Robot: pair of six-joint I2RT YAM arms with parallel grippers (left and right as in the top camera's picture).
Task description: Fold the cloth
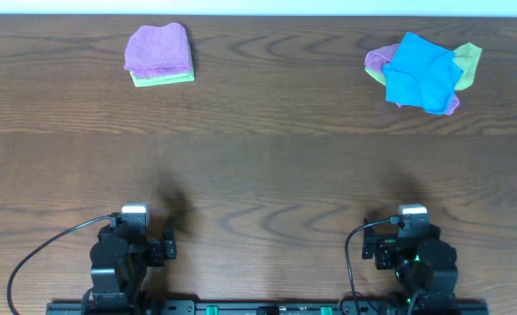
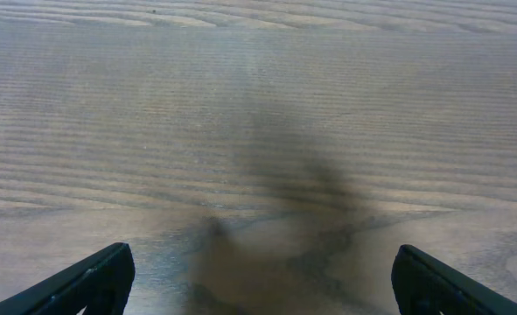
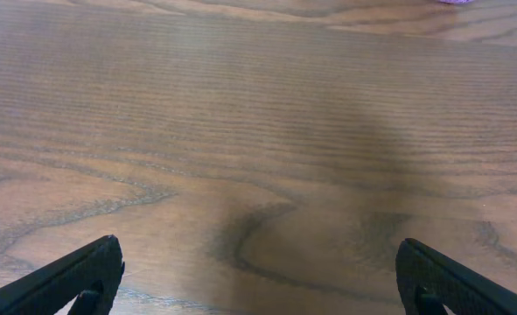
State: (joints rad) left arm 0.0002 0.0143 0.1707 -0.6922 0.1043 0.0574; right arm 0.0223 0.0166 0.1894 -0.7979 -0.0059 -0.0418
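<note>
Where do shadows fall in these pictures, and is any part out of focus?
Overhead view: sharp, evenly lit, two faint shadows on the table. Left wrist view: dark shadow mid-frame, far wood slightly soft. Right wrist view: paler shadow; purple scrap at top edge blurred.

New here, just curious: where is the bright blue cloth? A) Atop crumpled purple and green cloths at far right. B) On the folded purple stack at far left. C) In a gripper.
A: the blue cloth lies spread over the purple and green cloths in the right-hand heap.
</note>
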